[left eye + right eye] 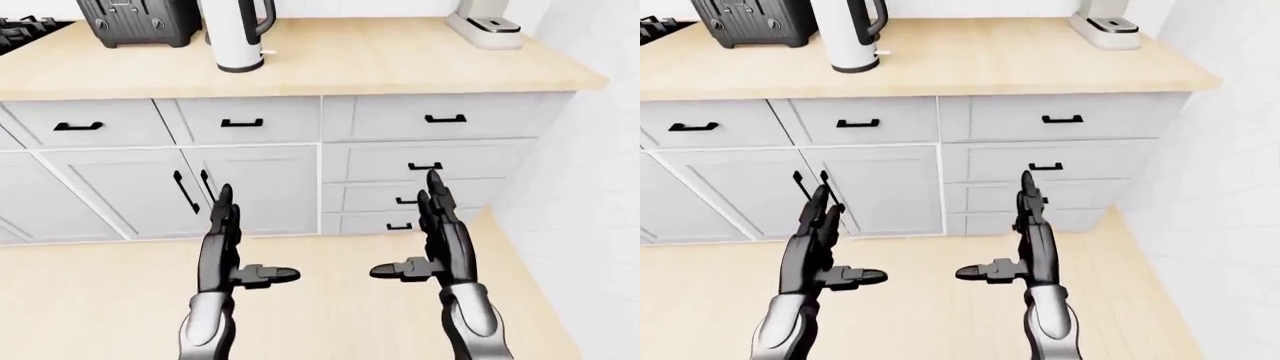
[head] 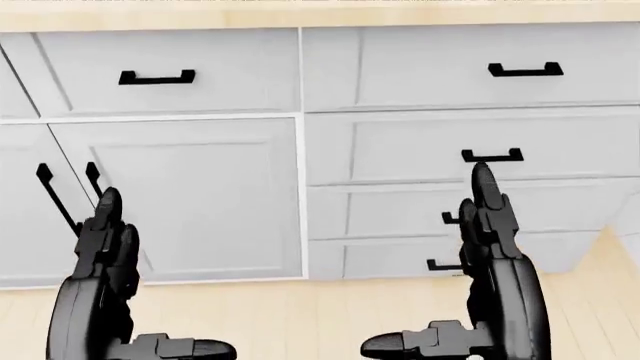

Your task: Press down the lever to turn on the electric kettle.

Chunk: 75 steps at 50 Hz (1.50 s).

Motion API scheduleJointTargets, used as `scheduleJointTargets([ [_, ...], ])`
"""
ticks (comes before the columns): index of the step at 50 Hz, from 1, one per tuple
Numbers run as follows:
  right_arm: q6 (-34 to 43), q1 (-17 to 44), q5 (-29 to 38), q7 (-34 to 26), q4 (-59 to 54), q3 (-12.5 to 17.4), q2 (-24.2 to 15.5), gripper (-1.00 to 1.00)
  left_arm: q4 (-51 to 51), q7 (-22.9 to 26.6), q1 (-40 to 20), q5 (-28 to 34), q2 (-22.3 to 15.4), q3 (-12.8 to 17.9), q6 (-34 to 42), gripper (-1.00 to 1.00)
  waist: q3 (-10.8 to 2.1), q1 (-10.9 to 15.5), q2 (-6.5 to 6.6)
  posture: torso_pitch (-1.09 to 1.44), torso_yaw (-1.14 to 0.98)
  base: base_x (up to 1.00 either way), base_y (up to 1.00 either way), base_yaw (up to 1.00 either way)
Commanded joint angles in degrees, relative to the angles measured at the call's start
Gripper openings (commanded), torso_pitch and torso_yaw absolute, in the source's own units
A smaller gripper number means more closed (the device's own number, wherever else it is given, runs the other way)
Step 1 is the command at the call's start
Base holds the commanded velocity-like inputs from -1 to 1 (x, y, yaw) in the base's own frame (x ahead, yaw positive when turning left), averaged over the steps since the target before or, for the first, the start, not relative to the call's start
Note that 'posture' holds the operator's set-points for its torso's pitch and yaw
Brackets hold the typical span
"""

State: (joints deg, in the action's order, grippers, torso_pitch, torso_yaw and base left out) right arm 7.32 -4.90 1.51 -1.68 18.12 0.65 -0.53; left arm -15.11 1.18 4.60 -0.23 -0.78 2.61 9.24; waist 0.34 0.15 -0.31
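Kettle [image 1: 238,34] seen on counter [image 1: 400,64], out of reach; left hand [image 1: 222,244], right hand [image 1: 440,236] held open, empty, approach likely pending.

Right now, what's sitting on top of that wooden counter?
On the counter: a white electric kettle with a black handle, a black toaster to its left, and a grey appliance base at the right. Their tops are cropped; the kettle's lever isn't visible.
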Motion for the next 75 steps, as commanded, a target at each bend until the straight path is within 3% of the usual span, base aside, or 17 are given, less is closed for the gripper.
scheduleJointTargets([
  [1, -0.8, 0.7, 0.5, 0.0, 3.9, 0.0, -0.1, 1.00, -4.7, 0.1, -0.4, 0.0, -0.1, 0.2, 0.0, 1.00, -0.91, 0.0, 0.06, 0.00, 0.00, 0.00, 0.00, 0.00],
  [11, 2.5, 0.3, 1.2, -0.7, 12.0, 0.3, -0.1, 1.00, -14.2, 0.4, -0.3, 0.1, -0.4, 2.1, 6.2, 1.00, -0.41, 0.0, 0.15, 0.00, 0.00, 0.00, 0.00, 0.00],
  [28, 4.0, -0.3, 1.5, 0.4, 14.2, 0.9, 0.3, 1.00, -17.7, 1.2, 0.6, 0.1, 0.0, 3.5, 6.6, 1.00, -0.07, 0.0, 0.12, 0.00, 0.00, 0.00, 0.00, 0.00],
  [37, 4.5, 0.0, 1.8, 0.9, 14.0, 0.7, 0.3, 1.00, -18.1, 1.2, 0.7, 0.2, 0.0, 3.4, 7.1, 1.00, -0.24, 0.1, 0.13, 0.00, 0.00, 0.00, 0.00, 0.00],
  [38, 4.6, 0.0, 1.9, 0.9, 14.0, 0.7, 0.3, 1.00, -18.8, 1.1, 0.5, 0.2, -0.1, 3.4, 8.1, 1.00, -1.12, 0.0, 0.41, 0.00, 0.00, 0.00, 0.09, 0.00],
  [39, 4.6, 0.0, 1.9, 0.9, 14.2, 0.6, 0.3, 1.00, -18.5, 1.2, 0.6, 0.2, 0.0, 3.4, 7.6, 1.00, -0.20, -0.1, 0.20, 0.00, 0.00, 0.00, 0.09, 0.00],
  [45, 4.7, 0.0, 2.3, 1.1, 14.1, 0.3, 0.3, 1.00, -18.6, 1.2, 0.7, 0.3, 0.0, 3.3, 7.7, 1.00, 0.89, 0.0, 2.34, 0.00, 0.00, 0.00, 0.10, 0.00],
  [50, 4.7, 0.1, 2.4, 1.1, 14.0, 0.3, 0.3, 1.00, -17.9, 1.2, 1.0, 0.3, 0.1, 3.2, 6.6, 1.00, 0.81, -0.2, 1.19, 0.00, 0.00, 0.00, 0.10, 0.00],
  [54, 4.7, 0.1, 2.4, 1.2, 13.9, 0.3, 0.3, 1.00, -19.2, 1.2, 0.7, 0.2, -0.1, 3.5, 8.3, 1.00, 0.63, -0.2, -2.97, 0.00, 0.00, 0.00, 0.10, 0.00],
  [55, 4.7, 0.0, 2.4, 1.1, 14.0, 0.3, 0.2, 1.00, -19.3, 1.2, 0.5, 0.2, -0.1, 3.5, 8.5, 1.00, 1.13, -0.5, -1.59, 0.00, 0.00, 0.00, 0.09, 0.00],
  [56, 4.7, -0.1, 2.2, 1.1, 14.1, 0.5, 0.2, 1.00, -19.5, 1.2, 0.5, 0.2, -0.1, 3.5, 8.7, 1.00, 1.08, -0.7, -1.20, 0.00, 0.00, 0.00, 0.10, 0.00],
  [59, 4.4, -0.1, 2.5, 1.2, 13.6, 0.2, 0.3, 1.00, -19.4, 1.2, 0.5, 0.2, -0.1, 3.6, 8.6, 1.00, 0.82, -0.5, -1.66, 0.00, 0.00, 0.00, 0.10, 0.00],
  [63, 4.4, -0.1, 2.5, 1.3, 13.6, 0.2, 0.3, 1.00, -18.6, 1.3, 0.9, 0.3, 0.0, 3.5, 7.4, 1.00, 1.46, -0.3, 0.09, 0.00, 0.00, 0.00, 0.10, 0.00],
  [65, 4.2, -0.2, 2.5, 1.2, 13.5, 0.1, 0.3, 1.00, -18.1, 1.3, 0.8, 0.4, 0.0, 3.5, 7.0, 1.00, 1.59, -0.4, 1.78, 0.00, 0.00, 0.00, 0.11, 0.00],
  [67, 4.2, -0.1, 2.5, 1.2, 13.4, 0.0, 0.3, 1.00, -18.8, 1.3, 0.5, 0.3, -0.1, 3.6, 8.0, 1.00, 0.51, -0.4, 5.43, 0.00, 0.00, 0.00, 0.10, 0.00],
  [70, 4.2, -0.1, 2.7, 1.3, 13.3, -0.2, 0.3, 1.00, -18.9, 1.4, 0.5, 0.4, -0.1, 3.6, 8.0, 1.00, 1.55, 0.0, 3.99, 0.00, 0.00, 0.00, 0.10, 0.00],
  [75, 4.2, -0.2, 3.1, 1.4, 13.3, -0.5, 0.4, 1.00, -18.6, 1.4, 0.9, 0.5, 0.0, 3.4, 7.4, 1.00, 1.15, 0.0, 1.63, 0.00, 0.00, 0.00, 0.10, 0.00],
])
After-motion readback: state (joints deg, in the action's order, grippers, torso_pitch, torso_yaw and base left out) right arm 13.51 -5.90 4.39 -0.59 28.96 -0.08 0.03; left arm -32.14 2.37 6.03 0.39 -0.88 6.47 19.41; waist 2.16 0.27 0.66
